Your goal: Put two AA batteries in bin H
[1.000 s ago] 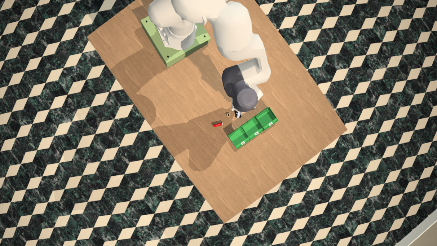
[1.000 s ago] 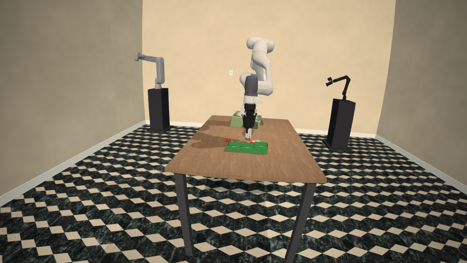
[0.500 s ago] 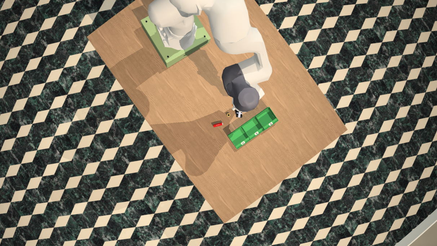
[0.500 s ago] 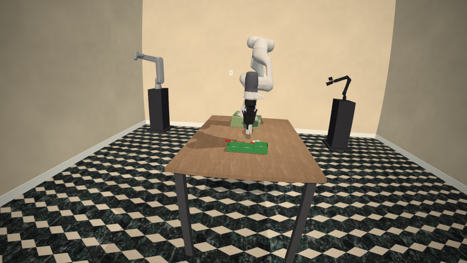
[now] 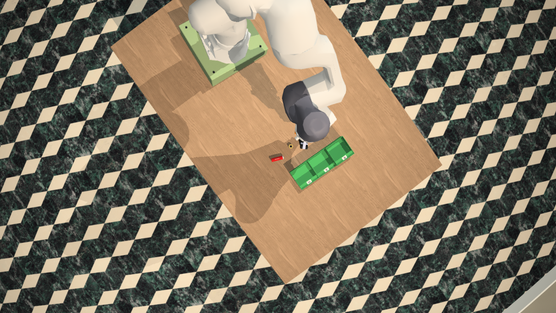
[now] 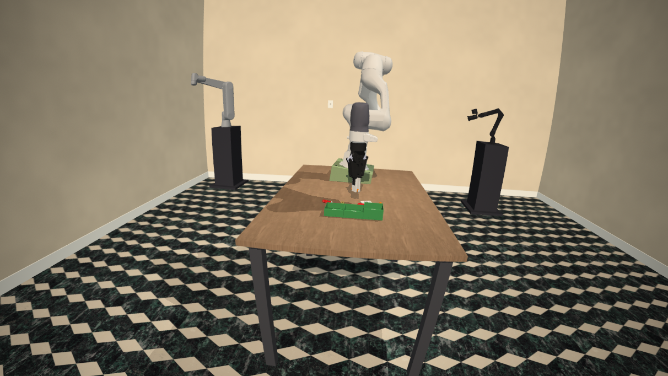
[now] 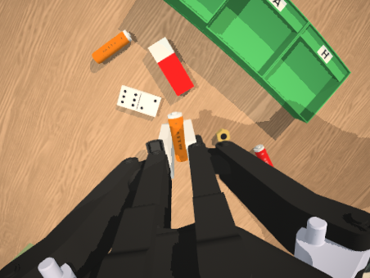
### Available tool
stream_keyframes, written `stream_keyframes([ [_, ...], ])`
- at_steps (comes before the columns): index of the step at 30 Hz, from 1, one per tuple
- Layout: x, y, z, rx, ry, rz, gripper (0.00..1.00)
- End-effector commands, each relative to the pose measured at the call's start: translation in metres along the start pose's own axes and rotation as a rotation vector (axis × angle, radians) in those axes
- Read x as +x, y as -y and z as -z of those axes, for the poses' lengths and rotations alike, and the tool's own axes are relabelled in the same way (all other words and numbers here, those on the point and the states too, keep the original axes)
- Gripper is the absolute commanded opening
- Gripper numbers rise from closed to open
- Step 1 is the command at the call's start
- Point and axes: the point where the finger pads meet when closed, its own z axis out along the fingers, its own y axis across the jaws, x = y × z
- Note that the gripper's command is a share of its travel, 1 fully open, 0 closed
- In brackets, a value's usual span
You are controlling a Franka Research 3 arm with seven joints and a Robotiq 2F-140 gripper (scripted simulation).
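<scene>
My gripper is shut on an orange AA battery and holds it a little above the table, beside the green bin row. The gripper also shows in the overhead view and the front view. The bin row has three compartments; the end one is marked H, the middle one is marked A. All the compartments look empty. A second orange AA battery lies on the table to the far left.
A red and white eraser, a white domino, a small yellow nut and a red cylinder lie on the table near the gripper. The arm's green base stands at the table's far end.
</scene>
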Motion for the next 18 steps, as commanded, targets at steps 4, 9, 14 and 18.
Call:
stream_keyframes([
  [4,-0.0019,0.0007,-0.0001,0.003,0.003,-0.006,0.05],
  [9,-0.0019,0.0007,-0.0001,0.003,0.003,-0.006,0.05],
  [14,-0.0019,0.0007,-0.0001,0.003,0.003,-0.006,0.05],
  [18,-0.0019,0.0007,-0.0001,0.003,0.003,-0.006,0.05],
])
